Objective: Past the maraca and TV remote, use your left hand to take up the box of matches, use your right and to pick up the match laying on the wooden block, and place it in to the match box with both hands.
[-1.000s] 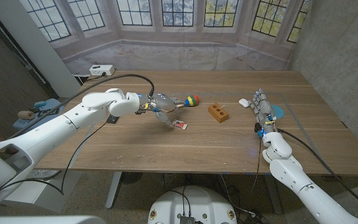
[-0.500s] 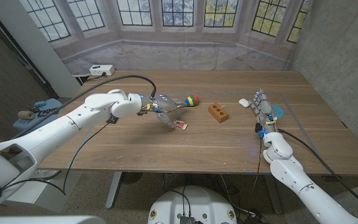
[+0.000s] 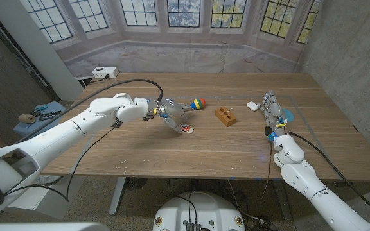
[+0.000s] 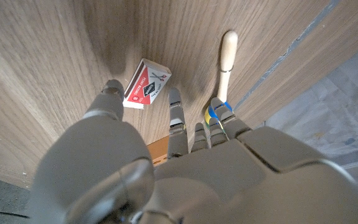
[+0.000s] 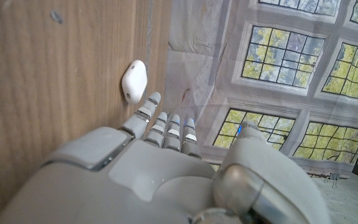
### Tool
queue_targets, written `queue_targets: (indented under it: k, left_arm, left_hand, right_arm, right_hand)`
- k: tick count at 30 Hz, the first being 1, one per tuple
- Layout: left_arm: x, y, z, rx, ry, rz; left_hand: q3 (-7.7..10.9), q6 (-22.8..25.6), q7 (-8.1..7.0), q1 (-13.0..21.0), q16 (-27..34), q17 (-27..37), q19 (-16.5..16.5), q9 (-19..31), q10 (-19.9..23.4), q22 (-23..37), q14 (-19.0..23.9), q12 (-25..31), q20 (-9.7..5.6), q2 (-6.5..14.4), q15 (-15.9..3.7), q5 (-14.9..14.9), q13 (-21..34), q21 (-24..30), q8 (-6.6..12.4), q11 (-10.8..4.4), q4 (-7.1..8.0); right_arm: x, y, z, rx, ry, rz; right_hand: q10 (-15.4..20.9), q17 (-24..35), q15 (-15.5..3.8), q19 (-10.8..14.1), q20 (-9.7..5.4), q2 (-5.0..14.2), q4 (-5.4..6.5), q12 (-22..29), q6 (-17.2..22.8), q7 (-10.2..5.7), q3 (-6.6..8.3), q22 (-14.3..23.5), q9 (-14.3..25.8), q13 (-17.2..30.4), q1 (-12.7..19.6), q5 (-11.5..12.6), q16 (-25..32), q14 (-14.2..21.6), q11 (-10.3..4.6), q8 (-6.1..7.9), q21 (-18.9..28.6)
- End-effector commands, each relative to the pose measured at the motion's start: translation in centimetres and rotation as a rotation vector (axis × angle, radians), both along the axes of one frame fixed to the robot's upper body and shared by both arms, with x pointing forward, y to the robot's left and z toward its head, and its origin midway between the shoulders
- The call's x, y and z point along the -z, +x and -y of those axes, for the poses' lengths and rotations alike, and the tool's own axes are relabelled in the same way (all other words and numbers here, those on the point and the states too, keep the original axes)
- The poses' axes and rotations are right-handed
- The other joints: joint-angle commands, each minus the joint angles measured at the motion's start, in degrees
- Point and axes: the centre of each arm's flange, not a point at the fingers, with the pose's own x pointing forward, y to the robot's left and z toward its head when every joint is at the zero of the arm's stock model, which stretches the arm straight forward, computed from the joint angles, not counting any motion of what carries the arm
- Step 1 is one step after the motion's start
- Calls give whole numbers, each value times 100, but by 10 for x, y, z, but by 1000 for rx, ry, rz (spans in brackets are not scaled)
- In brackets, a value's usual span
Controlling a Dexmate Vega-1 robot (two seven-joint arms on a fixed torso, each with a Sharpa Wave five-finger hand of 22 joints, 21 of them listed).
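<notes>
While the left hand [image 3: 167, 110] hangs over the table [image 3: 172, 151] with its fingers [image 4: 176, 112] spread and nothing in them, the box of matches [image 3: 185, 129] lies flat on the wood just beyond the fingertips, its red label up. The left wrist view shows one fingertip on either side of the box, close to it; whether either touches it cannot be told. The maraca [image 3: 196, 104] lies just behind the hand, its pale handle [image 4: 227, 57] stretched along the table and its striped head [image 4: 217, 115] tucked against the fingers, so it crowds the hand on the far side. A dark flat thing [image 3: 115, 121], perhaps the TV remote, peeks from under the left forearm, too hidden to be sure.

The wooden block [image 3: 225, 116] sits apart to the right of the matchbox, between the two hands; the match on it shows as a thin pale stick. The right hand [image 3: 272, 113] stands on its edge near the table's right side, fingers straight and together, holding nothing. A small white rounded object [image 3: 252, 106] lies just beyond its fingertips, and a blue disc [image 3: 286, 115] lies beside the hand. At the far left edge of the table sits a white box with sockets [image 3: 105, 72].
</notes>
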Motion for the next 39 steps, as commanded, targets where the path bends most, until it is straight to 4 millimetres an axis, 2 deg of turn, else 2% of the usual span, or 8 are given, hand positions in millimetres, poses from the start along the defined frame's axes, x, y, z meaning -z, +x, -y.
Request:
queue_targets:
  k: [1,21,39]
  left_arm:
    - [4,5,1,7,-2,8]
    - [3,14,3,17,-19,31]
    - [8,9,8,16,-15,25]
  left_hand:
    - [-35,53,7,16,12,11,63,30,19,28,37,14,-21,50,22,38,14,17,11,2,-6]
    - [-41,287,-60,102,11,7,165,96,169,28,87,32,-20,98,-7,57,13,39,100,-11,-33]
    - [-66,531,-138,184,14,3,252,185,290,29,165,33,-31,90,-30,61,14,52,224,-52,-58]
  right_arm:
    - [-2,2,0,-1,-7,-6]
    - [-1,7,4,3,15,-12]
    - [6,7,9,4,37,-10]
  right_hand:
    - [14,14,-15,43,-3,0,-40,-10,49,-1,20,29,12,3,-23,-6,36,26,-7,0,-5]
    - [17,13,-15,48,-2,3,-59,-9,50,-4,33,29,12,3,-31,-7,35,27,-10,-1,-5]
    - [13,14,-18,51,1,5,-70,-11,50,-5,41,29,13,3,-47,-9,38,35,-11,-2,-6]
